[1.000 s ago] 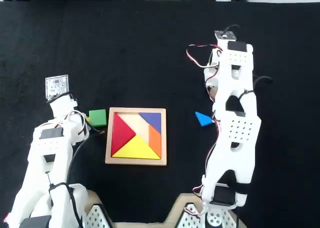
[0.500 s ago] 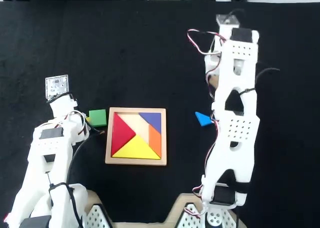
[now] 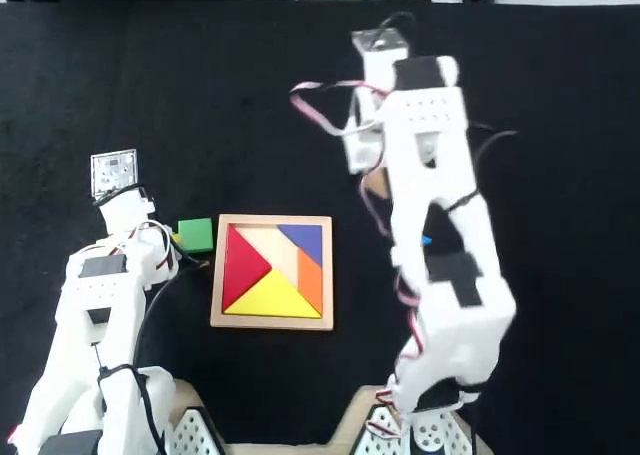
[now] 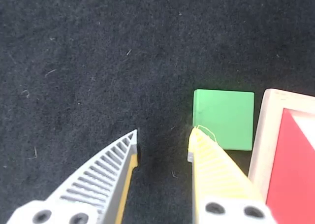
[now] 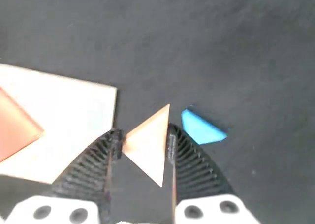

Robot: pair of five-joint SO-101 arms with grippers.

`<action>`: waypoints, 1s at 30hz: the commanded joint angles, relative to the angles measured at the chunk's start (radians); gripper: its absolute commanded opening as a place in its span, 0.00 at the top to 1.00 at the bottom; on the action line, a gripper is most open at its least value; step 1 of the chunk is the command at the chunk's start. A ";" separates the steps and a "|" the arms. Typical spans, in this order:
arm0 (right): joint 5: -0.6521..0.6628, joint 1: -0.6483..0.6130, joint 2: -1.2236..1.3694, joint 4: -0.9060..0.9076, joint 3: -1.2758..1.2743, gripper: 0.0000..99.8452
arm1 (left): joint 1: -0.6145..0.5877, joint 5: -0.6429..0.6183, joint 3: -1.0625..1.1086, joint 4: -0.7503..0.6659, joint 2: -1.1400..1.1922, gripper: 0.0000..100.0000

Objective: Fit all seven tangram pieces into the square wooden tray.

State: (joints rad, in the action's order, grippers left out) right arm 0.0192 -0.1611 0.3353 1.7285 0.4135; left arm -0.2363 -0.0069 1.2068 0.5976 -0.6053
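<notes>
Leftmost, the left hand (image 4: 165,135) hangs low over the black tabletop (image 4: 74,47) with its fingers spread, one tip at the green square (image 4: 224,118). That square lies flat just beside the left rim of the wooden tray (image 3: 272,321), which holds red, yellow, orange and indigo pieces. Right of the tray the right arm leans in, its right hand (image 5: 143,134) pinching a tan triangle (image 5: 147,145) near the tray's edge. The blue triangle (image 5: 202,128) lies flat beyond.

On the black bench (image 3: 200,95) we see the square wooden tray (image 3: 270,219) holding red, yellow, orange and blue pieces. A green square (image 3: 196,235) lies just beside its far left corner, by the left arm (image 3: 100,295). The right arm (image 3: 430,155) holds up a tan piece (image 3: 377,183).
</notes>
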 commanded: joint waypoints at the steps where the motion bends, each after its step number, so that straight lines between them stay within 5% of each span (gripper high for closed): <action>1: -0.098 -0.084 -0.174 -0.051 -0.165 0.99 | 0.013 0.011 -0.005 -0.009 -0.008 0.83; 14: -0.213 -0.316 -0.130 -0.207 -0.378 0.99 | 0.013 0.011 -0.005 -0.011 -0.008 0.83; 24: -0.353 -0.356 -0.053 -0.287 -0.460 0.99 | 0.013 0.011 -0.005 -0.012 -0.008 0.83; 30: -0.358 -0.525 -0.048 -0.292 -0.518 0.99 | 0.013 0.011 -0.005 -0.012 -0.008 0.83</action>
State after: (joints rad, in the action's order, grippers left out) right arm -0.3199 -0.5754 0.2892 1.4369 -0.0928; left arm -0.2363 -0.0069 1.2068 0.5976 -0.6053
